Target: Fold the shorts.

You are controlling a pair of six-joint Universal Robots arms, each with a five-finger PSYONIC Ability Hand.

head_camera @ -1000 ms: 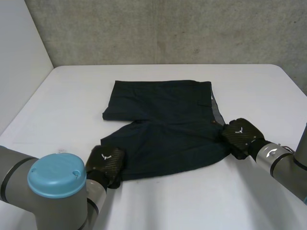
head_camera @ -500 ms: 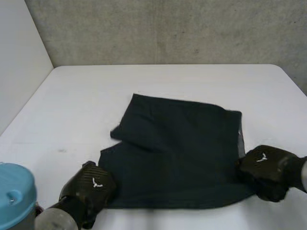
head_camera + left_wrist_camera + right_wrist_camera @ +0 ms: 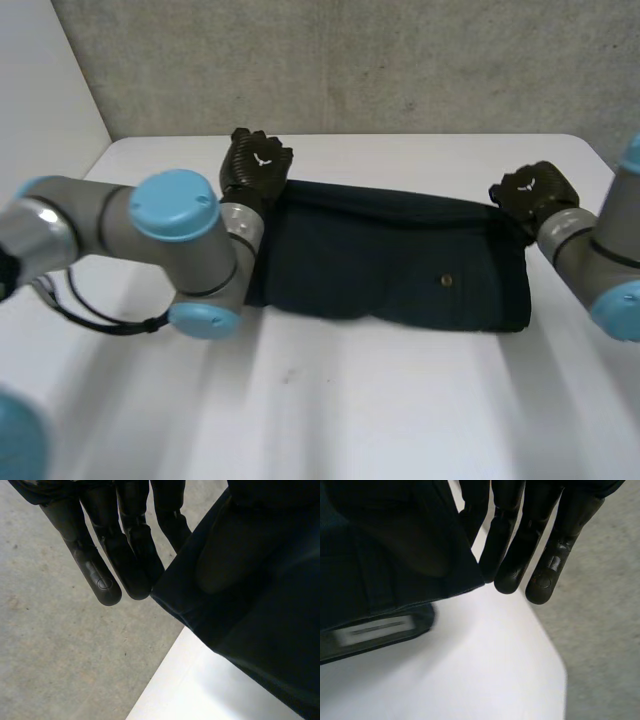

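Note:
The dark navy shorts (image 3: 390,262) hang from my two raised hands over the white table (image 3: 400,400), a small button showing. My left hand (image 3: 256,165) holds the far left corner and my right hand (image 3: 534,190) the far right corner. In the left wrist view the straight fingers (image 3: 107,555) pinch the shorts' corner (image 3: 260,580) against the thumb, which bulges under the cloth. The right wrist view shows the same grip: fingers (image 3: 520,545) straight, the cloth's corner (image 3: 380,545) pinched over the thumb, a white label (image 3: 375,630) below it.
A concrete floor shows beyond the table's far edge. My left arm (image 3: 180,250) reaches across the table's left side. Bare table lies in front of the shorts.
Both hands have carried the shorts' near edge up and over to the far side, folding the shorts in half. The arms have stretched out towards the table's far edge.

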